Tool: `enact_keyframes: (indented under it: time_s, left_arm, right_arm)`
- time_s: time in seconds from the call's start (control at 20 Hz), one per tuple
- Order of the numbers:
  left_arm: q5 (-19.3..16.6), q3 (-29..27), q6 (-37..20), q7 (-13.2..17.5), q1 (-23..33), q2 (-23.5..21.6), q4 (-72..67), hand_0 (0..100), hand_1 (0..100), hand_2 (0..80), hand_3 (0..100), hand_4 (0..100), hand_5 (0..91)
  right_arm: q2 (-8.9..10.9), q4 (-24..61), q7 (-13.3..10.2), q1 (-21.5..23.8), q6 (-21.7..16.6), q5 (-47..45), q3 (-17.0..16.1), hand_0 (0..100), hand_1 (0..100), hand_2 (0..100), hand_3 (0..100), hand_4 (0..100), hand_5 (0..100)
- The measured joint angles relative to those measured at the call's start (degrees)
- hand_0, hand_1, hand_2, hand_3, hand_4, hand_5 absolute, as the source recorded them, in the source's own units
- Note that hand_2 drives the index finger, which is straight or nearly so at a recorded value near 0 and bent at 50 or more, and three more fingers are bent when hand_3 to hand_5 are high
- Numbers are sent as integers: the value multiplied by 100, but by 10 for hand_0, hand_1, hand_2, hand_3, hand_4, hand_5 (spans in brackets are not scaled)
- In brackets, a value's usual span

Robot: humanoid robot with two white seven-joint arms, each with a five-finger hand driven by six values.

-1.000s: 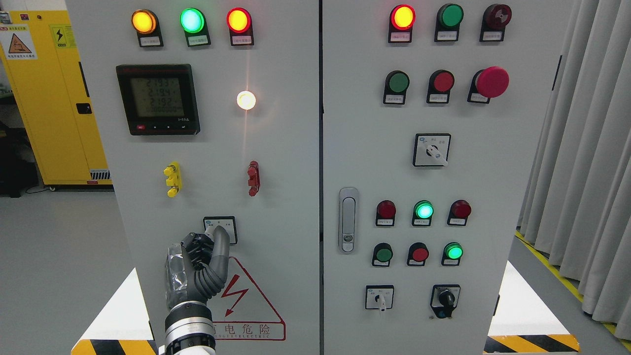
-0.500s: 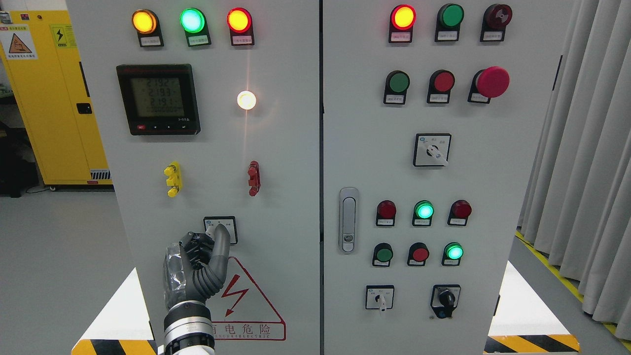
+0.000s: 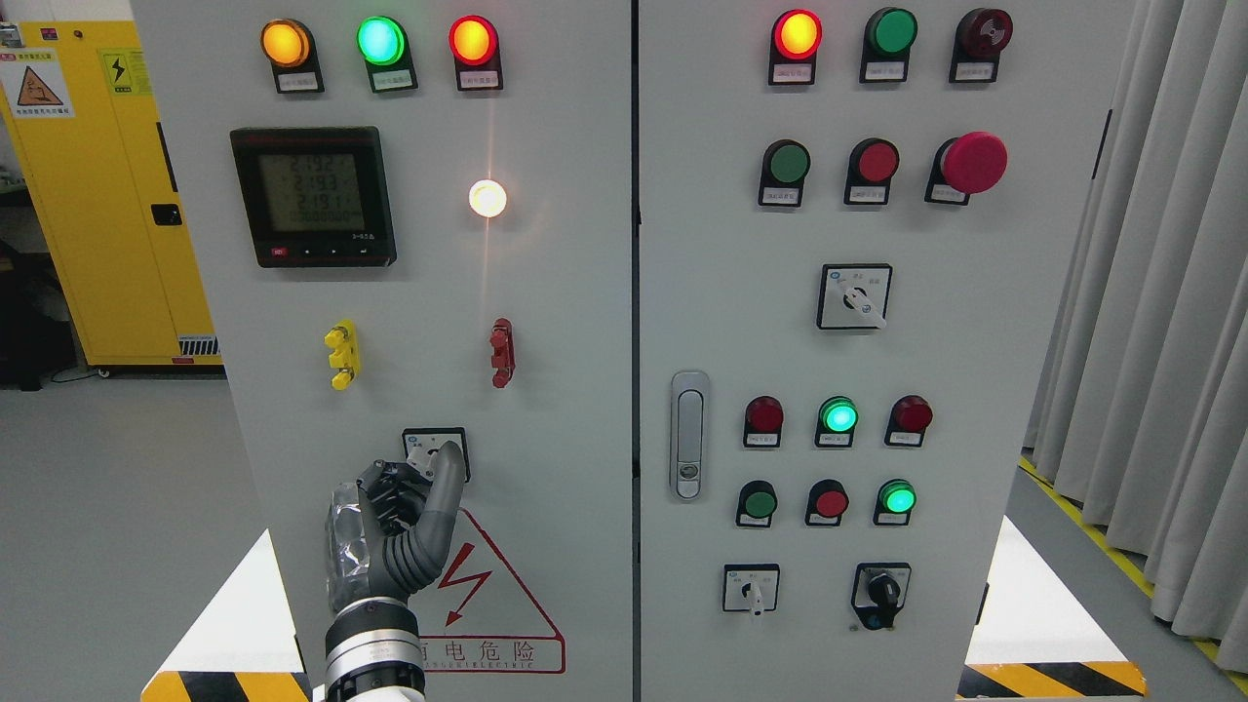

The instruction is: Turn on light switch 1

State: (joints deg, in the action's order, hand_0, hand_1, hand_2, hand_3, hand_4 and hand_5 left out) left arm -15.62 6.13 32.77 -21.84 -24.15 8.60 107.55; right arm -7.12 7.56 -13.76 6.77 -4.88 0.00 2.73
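Rising from the bottom edge, the left hand (image 3: pixel 390 526) covers the light switch (image 3: pixel 436 452) low on the grey cabinet's left door (image 3: pixel 546 390); its knob's direction is hidden. Fingers curled, thumb extended onto it. Yellow cabinet (image 3: pixel 97 195) behind, curtains (image 3: pixel 1160 292) right.

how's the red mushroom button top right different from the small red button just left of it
The red mushroom button has a much wider cap than the small red button, and its cap juts well out from the cabinet while the small one sits nearly flush in its black collar. The mushroom cap overhangs its base; the small one stays inside its ring. Both are red, unlit, in the same row, with a label below.
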Motion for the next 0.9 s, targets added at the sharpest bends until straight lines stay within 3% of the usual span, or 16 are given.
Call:
enact_keyframes:
  time_s: [0.35, 0.9]
  left_arm:
    - [10, 1, -100, -161, 154, -9, 40, 137, 418, 627, 944, 935, 890]
    - [127, 2, -1531, -381, 935, -66, 116, 116, 394, 653, 956, 940, 892]
  right_arm:
    - [0, 0, 0, 0, 0, 0, 0, 0, 500, 40, 0, 0, 0]
    - [0, 0, 0, 0, 0, 0, 0, 0, 500, 40, 0, 0, 0]
